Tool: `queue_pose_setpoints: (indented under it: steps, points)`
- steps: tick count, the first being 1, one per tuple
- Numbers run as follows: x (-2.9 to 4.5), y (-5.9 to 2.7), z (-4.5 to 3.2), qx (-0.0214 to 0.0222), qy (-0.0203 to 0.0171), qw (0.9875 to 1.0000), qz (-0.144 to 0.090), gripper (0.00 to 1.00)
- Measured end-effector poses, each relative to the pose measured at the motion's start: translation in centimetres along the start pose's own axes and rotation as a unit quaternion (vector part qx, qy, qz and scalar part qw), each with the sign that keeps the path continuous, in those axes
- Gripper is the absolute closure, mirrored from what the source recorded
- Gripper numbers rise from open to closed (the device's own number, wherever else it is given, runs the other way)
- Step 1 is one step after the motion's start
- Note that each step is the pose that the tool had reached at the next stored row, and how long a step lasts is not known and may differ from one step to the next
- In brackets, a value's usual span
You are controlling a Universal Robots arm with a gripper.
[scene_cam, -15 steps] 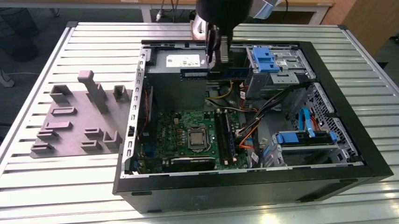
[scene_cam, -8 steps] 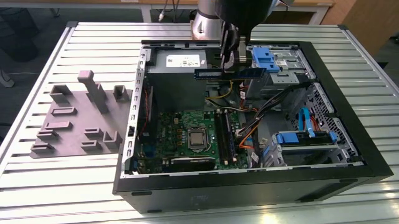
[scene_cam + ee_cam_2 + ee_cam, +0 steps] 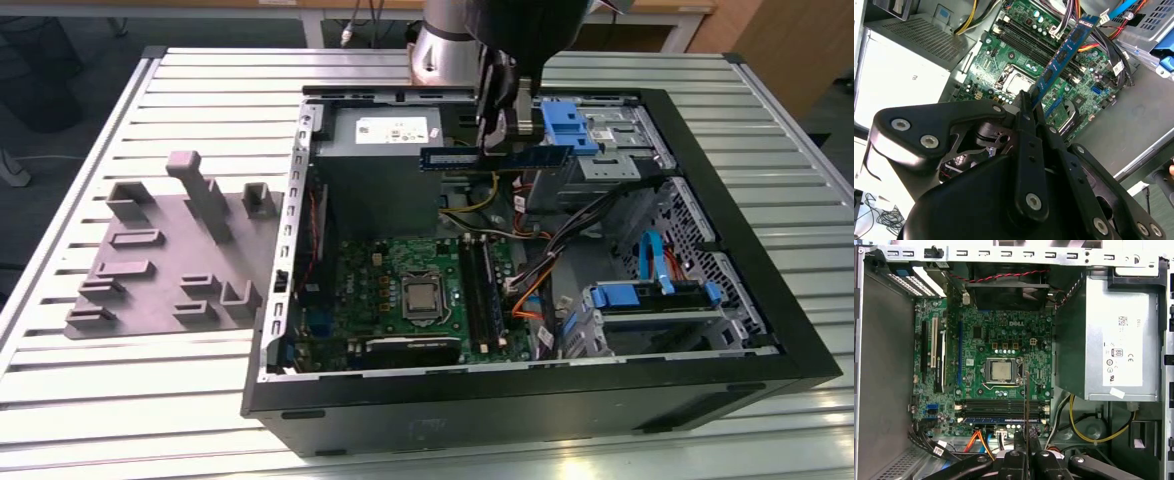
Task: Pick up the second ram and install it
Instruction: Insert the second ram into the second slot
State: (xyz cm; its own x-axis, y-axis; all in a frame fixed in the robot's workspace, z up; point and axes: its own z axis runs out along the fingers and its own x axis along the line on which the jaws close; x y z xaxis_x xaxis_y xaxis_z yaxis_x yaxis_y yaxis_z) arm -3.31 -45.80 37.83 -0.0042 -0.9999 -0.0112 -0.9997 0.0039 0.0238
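The second ram (image 3: 461, 156), a thin blue stick with black chips, hangs level above the open computer case, in front of the power supply (image 3: 384, 130). My gripper (image 3: 505, 140) is shut on its middle from above. In the second wrist view the ram (image 3: 1066, 50) sticks out past the gripper (image 3: 1026, 102) over the green motherboard (image 3: 1004, 60). In the first wrist view the ram (image 3: 1025, 400) appears edge-on as a thin line over the memory slots (image 3: 999, 409), rising from the gripper (image 3: 1025, 439). A blue stick (image 3: 999, 419) sits in one slot.
The grey fixture plate (image 3: 160, 260) lies on the slatted table at the exterior view's left of the case. Inside the case are the processor (image 3: 1002, 371), bundled cables (image 3: 534, 265) beside the slots, a yellow cable (image 3: 1089, 435) and blue drive brackets (image 3: 654, 295).
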Motion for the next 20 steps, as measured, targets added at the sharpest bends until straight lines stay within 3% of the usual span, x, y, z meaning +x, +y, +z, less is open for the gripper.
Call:
queue_pose_setpoints:
  steps: [8, 14, 20]
  points:
    - [0.0, 0.0, 0.0, 0.0, -0.0002, 1.0, 0.003, 0.86]
    - [0.0, 0.0, 0.03, 0.0003, -0.0008, 0.9994, 0.034, 0.86]
    - [0.0, 0.0, 0.07, 0.0007, -0.0017, 0.9976, 0.069, 0.86]
